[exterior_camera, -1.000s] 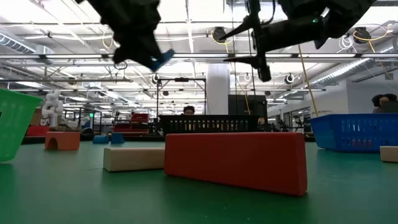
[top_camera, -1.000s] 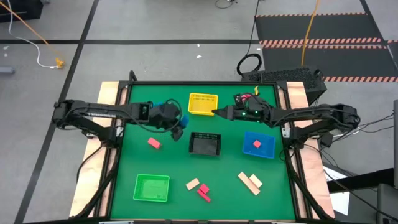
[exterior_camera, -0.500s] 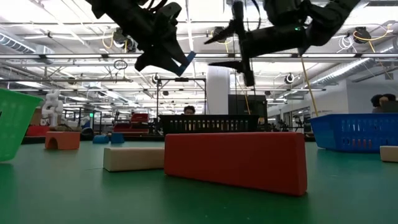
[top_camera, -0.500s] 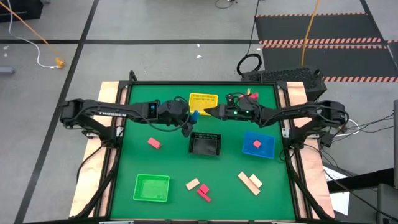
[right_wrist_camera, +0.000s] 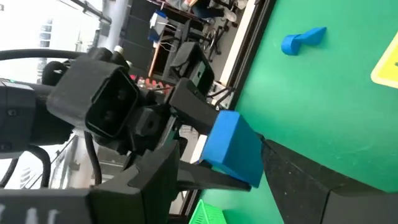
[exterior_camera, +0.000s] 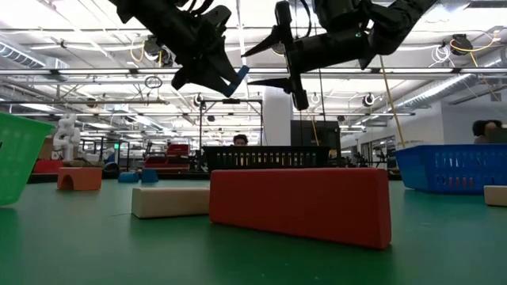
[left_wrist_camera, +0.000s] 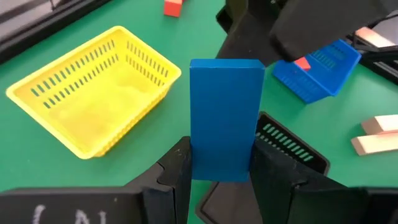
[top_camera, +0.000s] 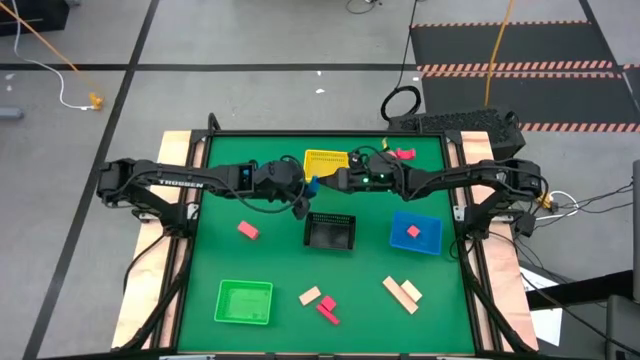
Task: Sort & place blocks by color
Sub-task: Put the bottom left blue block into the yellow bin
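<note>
A blue block [left_wrist_camera: 224,118] is gripped by the left gripper [top_camera: 300,207] near the table's far edge, and the right gripper [exterior_camera: 279,57], moved closer, is opened around it for a handover.

the left end effector [left_wrist_camera: 219,163] grips an upright blue block [left_wrist_camera: 224,119] beside a yellow basket [left_wrist_camera: 93,96].

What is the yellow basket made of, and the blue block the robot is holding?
The yellow basket looks like glossy molded plastic: thin slotted walls with light shining through. The blue block, clamped in the left end effector, looks like painted wood or solid plastic: flat matte faces, sharp edges, no grain showing, so I can't say which.
</note>
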Action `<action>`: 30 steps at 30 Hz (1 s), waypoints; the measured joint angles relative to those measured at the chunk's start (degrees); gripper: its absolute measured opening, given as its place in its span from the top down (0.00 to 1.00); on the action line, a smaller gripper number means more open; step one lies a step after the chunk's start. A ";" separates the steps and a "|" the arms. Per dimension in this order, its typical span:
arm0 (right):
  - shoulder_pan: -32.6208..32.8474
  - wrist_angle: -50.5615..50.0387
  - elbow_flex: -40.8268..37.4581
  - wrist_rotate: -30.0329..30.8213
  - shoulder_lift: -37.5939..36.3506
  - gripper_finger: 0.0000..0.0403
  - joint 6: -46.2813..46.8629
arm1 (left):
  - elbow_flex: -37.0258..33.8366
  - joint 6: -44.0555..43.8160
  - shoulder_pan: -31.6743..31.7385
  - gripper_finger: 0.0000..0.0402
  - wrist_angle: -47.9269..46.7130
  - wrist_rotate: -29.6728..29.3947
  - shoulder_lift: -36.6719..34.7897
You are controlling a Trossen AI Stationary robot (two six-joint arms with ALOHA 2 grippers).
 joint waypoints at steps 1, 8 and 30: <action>0.00 -0.11 -0.02 0.04 0.00 0.45 -0.01 | 0.00 0.72 0.05 0.68 0.24 -0.28 0.00; 0.44 -2.67 -0.02 3.12 0.00 0.49 -0.81 | 0.00 2.00 0.33 0.68 0.44 -0.36 0.00; 1.14 -9.26 9.64 3.17 7.15 0.53 -5.67 | 0.00 0.88 0.33 0.68 -2.31 -1.18 -0.04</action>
